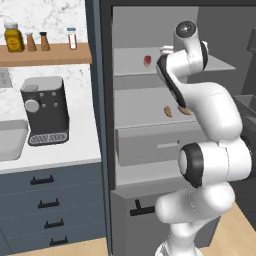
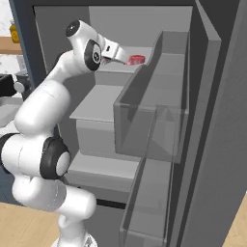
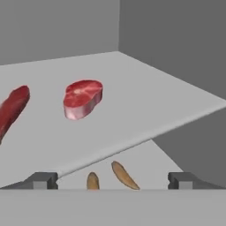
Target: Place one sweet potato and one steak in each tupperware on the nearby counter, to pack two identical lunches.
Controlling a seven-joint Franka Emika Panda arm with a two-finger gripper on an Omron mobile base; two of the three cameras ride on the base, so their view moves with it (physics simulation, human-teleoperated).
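Observation:
Two raw-red steaks lie on the upper fridge shelf [image 3: 145, 106]: one steak [image 3: 83, 98] sits ahead and left of centre, the other steak [image 3: 13, 108] is at the left edge. A steak [image 1: 146, 60] [image 2: 136, 59] also shows from both base views. Two orange-brown sweet potatoes [image 3: 92, 181] [image 3: 124, 175] rest on the shelf below, also visible as sweet potatoes [image 1: 168, 111] [image 1: 184, 111]. My gripper [image 3: 112, 181] [image 2: 125, 58] hovers open at the upper shelf's front edge, short of the steak, holding nothing. A light-grey tupperware [image 1: 12, 140] is partly in view on the white counter [image 1: 70, 150].
A dark coffee machine [image 1: 45, 110] stands on the counter beside the fridge. A wooden shelf [image 1: 50, 52] with jars hangs above it. The open fridge door with clear bins [image 2: 159, 111] stands to the right. A grey fridge drawer [image 1: 155, 145] sits under the potato shelf.

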